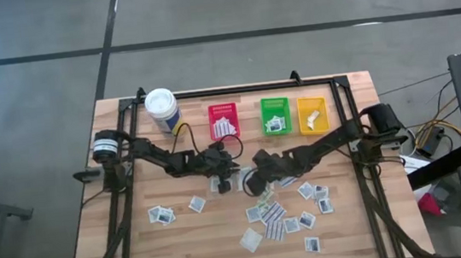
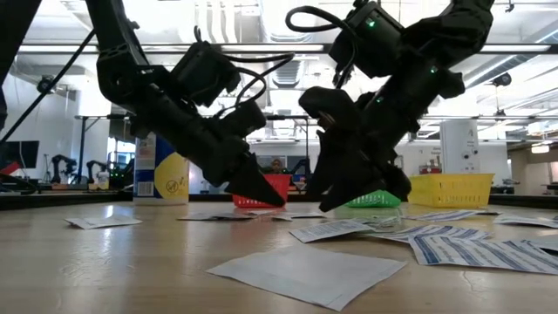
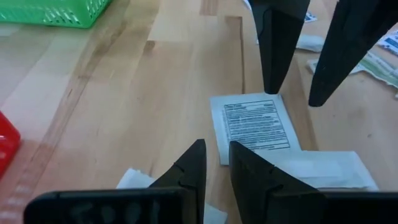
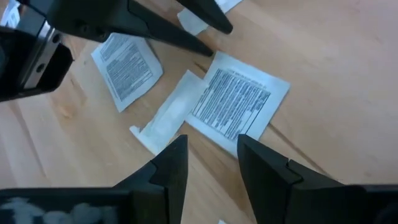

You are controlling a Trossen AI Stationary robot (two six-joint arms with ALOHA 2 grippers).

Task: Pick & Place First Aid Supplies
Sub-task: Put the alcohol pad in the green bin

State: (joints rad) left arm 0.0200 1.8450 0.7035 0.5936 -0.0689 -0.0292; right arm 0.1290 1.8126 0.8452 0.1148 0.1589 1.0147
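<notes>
i judged the job barely begun: a few packets sat in the bins (image 1: 273,106), most packets (image 1: 273,213) lay on the table (image 1: 132,251). left gripper (image 3: 214,158) narrow, right gripper (image 4: 211,155) apart, both empty over mid-table packets.

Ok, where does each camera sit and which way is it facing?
High: above the table, straight down; both arms, left gripper and right gripper meeting mid-table.
Low: table-top height, level towards the yellow bin; both grippers enter from above.
Left wrist: on the left arm, past its own fingers to a printed packet.
Right wrist: on the right arm, past its own fingers to that packet.
Shared: both wrist views show the printed packet and the other arm's fingers.
</notes>
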